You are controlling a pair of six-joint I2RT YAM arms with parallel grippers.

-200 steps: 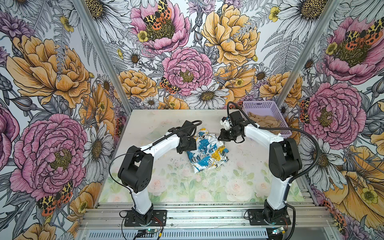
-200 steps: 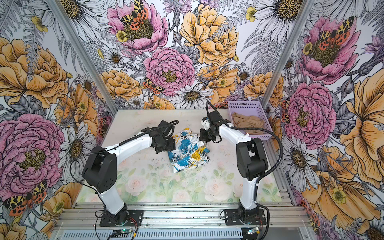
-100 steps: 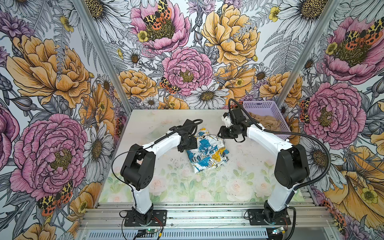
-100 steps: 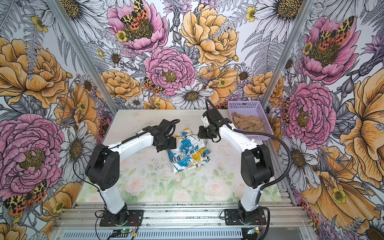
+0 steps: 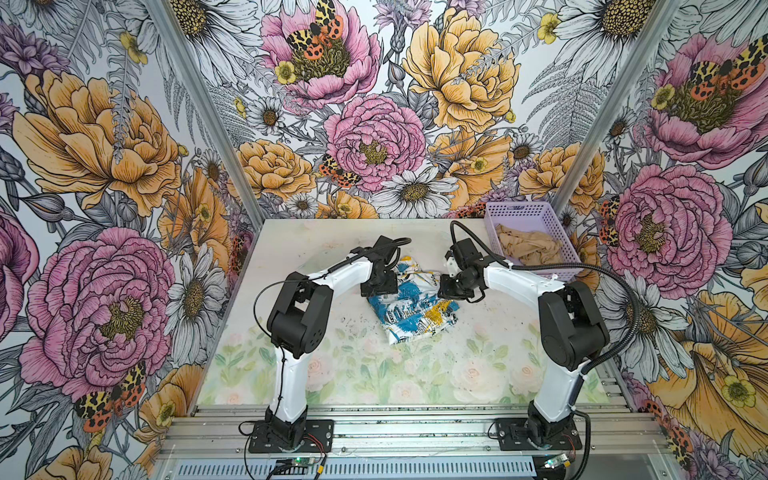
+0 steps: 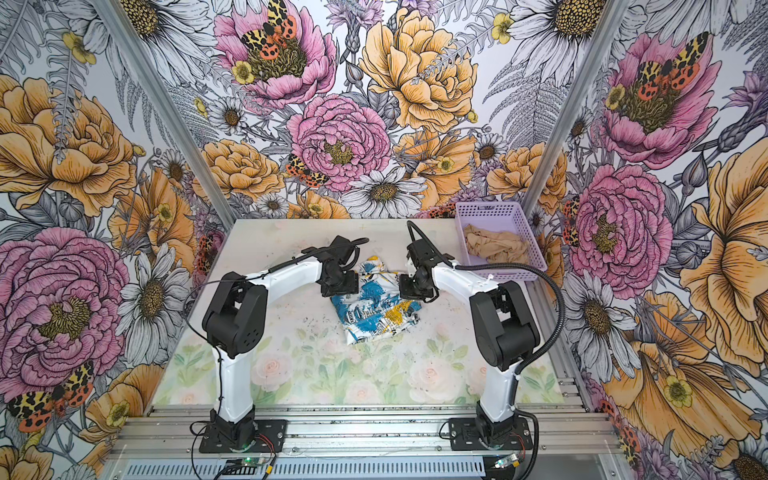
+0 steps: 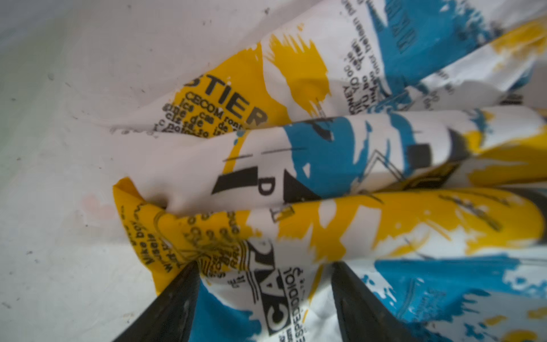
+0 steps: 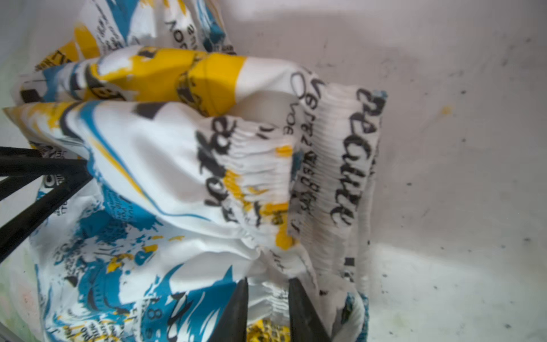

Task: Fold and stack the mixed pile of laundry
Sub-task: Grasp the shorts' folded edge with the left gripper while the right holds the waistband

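The newspaper-print garment (image 5: 415,316) is sitting bunched up in the middle of the tabletop (image 5: 374,374). The left fingers (image 7: 171,305) are sitting at its 10 o'clock corner, spread wide and straddling a fold of cloth, not squeezing it as far as I can see. The right fingers (image 8: 233,311) are at its 2 o'clock edge, nearly closed and pinching its gathered elastic edge. The tan garment (image 5: 525,249) is lying crumpled in the lavender basket (image 5: 523,208) at the tabletop's 1 o'clock corner.

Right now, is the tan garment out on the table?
No, the tan garment lies crumpled inside the lavender basket at the far right.
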